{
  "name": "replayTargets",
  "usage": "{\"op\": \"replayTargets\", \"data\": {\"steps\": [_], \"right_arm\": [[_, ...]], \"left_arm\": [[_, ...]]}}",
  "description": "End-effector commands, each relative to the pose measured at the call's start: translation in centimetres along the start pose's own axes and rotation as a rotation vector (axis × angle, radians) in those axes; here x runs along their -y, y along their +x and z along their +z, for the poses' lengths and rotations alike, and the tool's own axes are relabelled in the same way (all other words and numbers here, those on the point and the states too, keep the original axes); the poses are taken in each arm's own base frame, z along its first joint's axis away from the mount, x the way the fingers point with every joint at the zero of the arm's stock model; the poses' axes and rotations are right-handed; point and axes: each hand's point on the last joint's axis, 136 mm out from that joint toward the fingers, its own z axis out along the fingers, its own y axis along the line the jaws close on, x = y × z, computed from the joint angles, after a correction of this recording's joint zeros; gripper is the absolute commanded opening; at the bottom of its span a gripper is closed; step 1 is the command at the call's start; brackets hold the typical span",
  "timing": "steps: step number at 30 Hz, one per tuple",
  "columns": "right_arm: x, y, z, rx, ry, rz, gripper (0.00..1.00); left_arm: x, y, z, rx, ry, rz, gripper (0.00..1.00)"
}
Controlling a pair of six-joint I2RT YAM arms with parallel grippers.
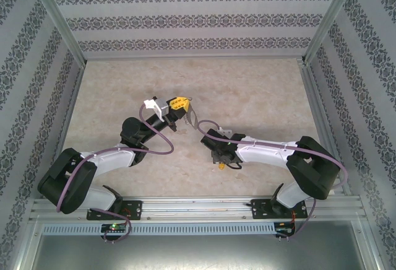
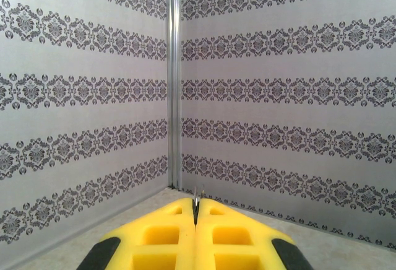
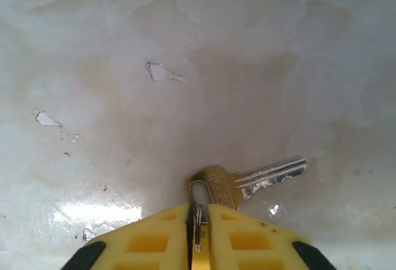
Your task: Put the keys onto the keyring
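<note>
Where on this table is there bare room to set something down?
Bare: the table's far strip along the back wall, and its far right corner. Crowded: the centre, around the left gripper, right gripper and key.

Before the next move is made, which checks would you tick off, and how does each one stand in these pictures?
1. Left gripper closed: ok, shut on a thin metal sliver.
2. What that sliver is: cannot tell, it is seen edge-on.
3. Right gripper has a grip: not yet, still part open around a thin metal loop.
4. Loop attached to the key: looks ok, it seems to pass through the hole in the key's head.
5. Key lifted off the table: cannot tell, the blade sits on or just above it.
6. Grippers apart from each other: ok in the top view.
</note>
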Motion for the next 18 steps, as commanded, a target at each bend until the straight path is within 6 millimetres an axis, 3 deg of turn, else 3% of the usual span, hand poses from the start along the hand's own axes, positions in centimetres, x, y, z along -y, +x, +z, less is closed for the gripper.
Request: {"op": "replayTargets", "data": {"steps": [1, 18], "right_arm": [[0.60, -0.12, -0.42, 0.023, 0.028, -0.012, 0.20], [0.16, 0.14, 0.11, 0.014, 0.009, -0.012, 0.18]], "left_arm": [[1.02, -2.80, 0.12, 0.098, 0.037, 0.016, 0.00], [1.07, -2.78, 0.10, 0.098, 0.039, 0.012, 0.00]]}}
